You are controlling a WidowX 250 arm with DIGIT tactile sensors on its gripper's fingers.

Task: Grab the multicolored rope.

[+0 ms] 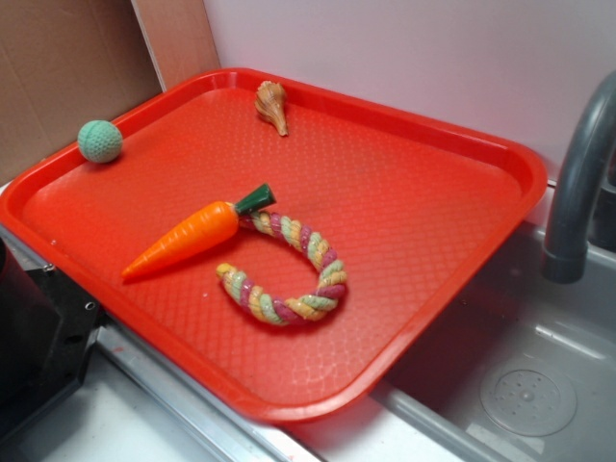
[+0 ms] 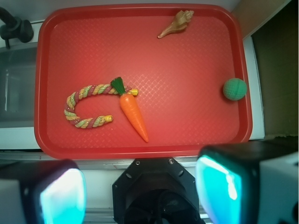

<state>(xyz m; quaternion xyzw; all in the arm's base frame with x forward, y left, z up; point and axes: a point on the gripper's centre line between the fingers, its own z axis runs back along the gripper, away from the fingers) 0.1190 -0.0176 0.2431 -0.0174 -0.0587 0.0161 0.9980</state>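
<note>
Red plastic with a fine diamond texture, the tray [image 1: 500, 159] holds four things inside its raised rim. The multicolored rope [image 1: 294, 274] lies near the middle, curled in a C of pink, yellow, green and white strands. One end of it sits under or against the green top of the orange toy carrot [image 1: 188, 239], which lies flat beside it with its tip pointing to the tray's near edge. A tan seashell [image 1: 272, 104] rests close to the far rim, well apart from the rope. A green knitted ball [image 1: 100, 141] sits right at the rim on one side. Next to the tray is a grey sink [image 1: 539, 385] with a dark faucet [image 1: 577, 183]. In the wrist view, the gripper [image 2: 140, 191] hangs outside the tray's near edge, its two fingers spread wide with nothing between them.
</note>
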